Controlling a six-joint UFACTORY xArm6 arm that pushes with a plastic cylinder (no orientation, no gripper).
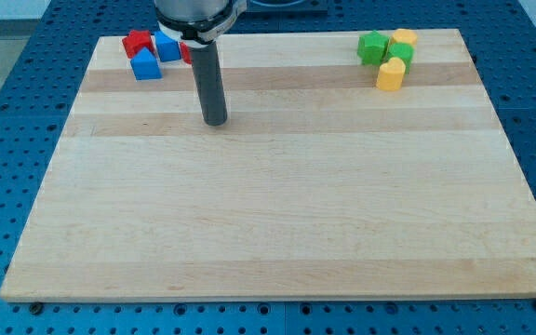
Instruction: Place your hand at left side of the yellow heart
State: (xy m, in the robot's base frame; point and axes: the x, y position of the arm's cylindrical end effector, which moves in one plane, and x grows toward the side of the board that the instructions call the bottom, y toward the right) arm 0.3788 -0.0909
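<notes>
Two yellow blocks lie at the view's top right. The lower one point(391, 74) looks like the yellow heart. The upper yellow block point(403, 38) has a shape I cannot make out. Two green blocks sit with them, one to the left point(372, 46) and one between the yellows point(401, 54). My tip point(215, 122) rests on the wooden board point(268, 214) left of centre. It is far to the left of the yellow heart and a little lower in the view, touching no block.
A cluster sits at the view's top left: a red block point(138, 41), a blue block point(167, 46), a second blue block point(145, 65), and a red block point(186, 53) partly hidden behind the rod. A blue perforated table surrounds the board.
</notes>
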